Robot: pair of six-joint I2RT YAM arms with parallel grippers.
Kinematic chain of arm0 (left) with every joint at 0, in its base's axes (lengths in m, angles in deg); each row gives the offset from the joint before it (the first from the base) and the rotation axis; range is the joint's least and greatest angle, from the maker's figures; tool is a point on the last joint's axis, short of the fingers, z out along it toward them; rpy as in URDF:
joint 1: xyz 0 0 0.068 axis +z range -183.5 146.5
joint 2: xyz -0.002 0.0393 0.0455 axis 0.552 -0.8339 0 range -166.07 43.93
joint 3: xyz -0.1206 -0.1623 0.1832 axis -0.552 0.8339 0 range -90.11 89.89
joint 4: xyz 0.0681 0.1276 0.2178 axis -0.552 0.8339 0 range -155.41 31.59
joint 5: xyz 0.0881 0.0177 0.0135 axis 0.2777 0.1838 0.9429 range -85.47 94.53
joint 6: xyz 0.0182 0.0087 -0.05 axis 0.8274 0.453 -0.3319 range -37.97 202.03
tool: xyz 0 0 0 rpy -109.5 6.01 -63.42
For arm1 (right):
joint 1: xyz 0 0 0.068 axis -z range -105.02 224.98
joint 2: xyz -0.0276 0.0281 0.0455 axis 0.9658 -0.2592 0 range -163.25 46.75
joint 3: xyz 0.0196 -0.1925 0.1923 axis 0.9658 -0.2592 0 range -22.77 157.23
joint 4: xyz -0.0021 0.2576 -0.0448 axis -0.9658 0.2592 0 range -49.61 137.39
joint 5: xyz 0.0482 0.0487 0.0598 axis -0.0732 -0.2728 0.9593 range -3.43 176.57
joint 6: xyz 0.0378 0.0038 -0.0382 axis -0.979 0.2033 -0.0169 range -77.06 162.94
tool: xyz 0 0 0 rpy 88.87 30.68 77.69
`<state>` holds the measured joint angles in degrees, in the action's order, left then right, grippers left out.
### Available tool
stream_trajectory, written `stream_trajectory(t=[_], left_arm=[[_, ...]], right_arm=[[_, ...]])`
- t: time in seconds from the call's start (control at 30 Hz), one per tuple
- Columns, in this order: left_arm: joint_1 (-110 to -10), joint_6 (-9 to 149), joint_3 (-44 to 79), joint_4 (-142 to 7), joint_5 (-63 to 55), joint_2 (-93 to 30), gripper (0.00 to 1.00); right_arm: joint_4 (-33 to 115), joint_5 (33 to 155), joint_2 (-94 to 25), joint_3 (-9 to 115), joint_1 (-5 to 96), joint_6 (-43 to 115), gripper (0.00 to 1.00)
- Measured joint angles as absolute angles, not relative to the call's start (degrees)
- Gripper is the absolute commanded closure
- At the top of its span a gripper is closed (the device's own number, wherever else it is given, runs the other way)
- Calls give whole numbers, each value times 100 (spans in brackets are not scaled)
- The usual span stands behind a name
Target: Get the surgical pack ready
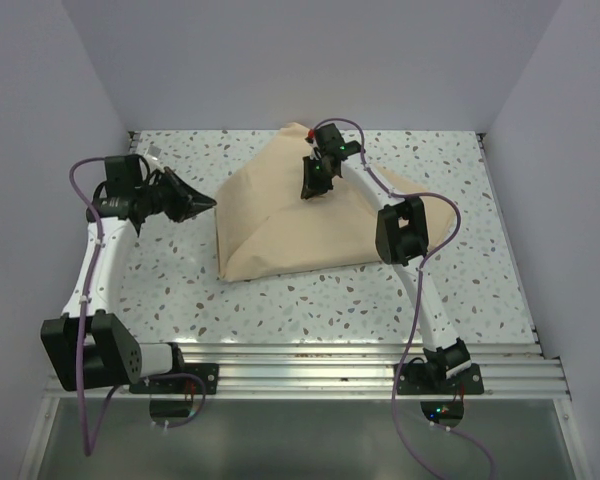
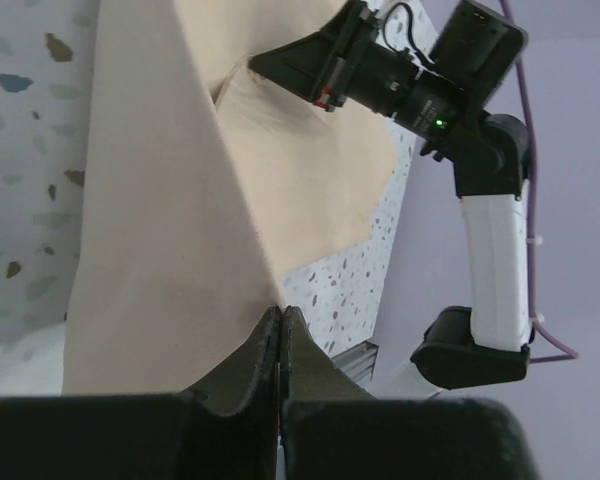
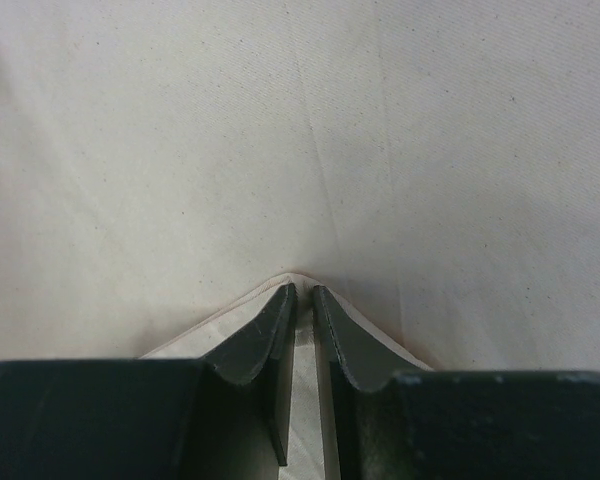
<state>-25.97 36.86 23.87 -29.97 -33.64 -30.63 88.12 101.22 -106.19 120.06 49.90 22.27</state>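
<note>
Right fingers [image 3: 255, 340] tight on tan cloth [image 3: 400, 150] fold; left fingers [image 2: 238, 382] together on cloth edge.

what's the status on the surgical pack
Left gripper shut on cloth left edge. Right gripper pinching a cloth fold. Nothing seen in the way.

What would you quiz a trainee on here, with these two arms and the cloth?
1. True or false: the left gripper is holding the tan cloth.
2. Which gripper pinches a fold of the cloth? A) left gripper B) right gripper C) both
3. Fill in: the cloth lies on a speckled ____.

Key: 1 true, it is shut on the cloth's edge. 2 B. 3 table.
</note>
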Motion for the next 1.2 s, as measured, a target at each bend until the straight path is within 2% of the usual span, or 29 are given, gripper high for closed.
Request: stream_trajectory(t=[0.5, 0.8, 1.2], left_arm=[[-3437, 2082, 1856, -4382, -3723, -3682, 100], [-4602, 1747, 625, -4876, -3697, -5096, 100], [-5290, 1660, -153, -5093, -3681, -6208, 100]], right_arm=[[8825, 10112, -10639, 12038, 4985, 2231, 81], [8820, 10133, -10641, 12038, 4985, 2231, 79], [8783, 10337, -10654, 12030, 5007, 2223, 79]])
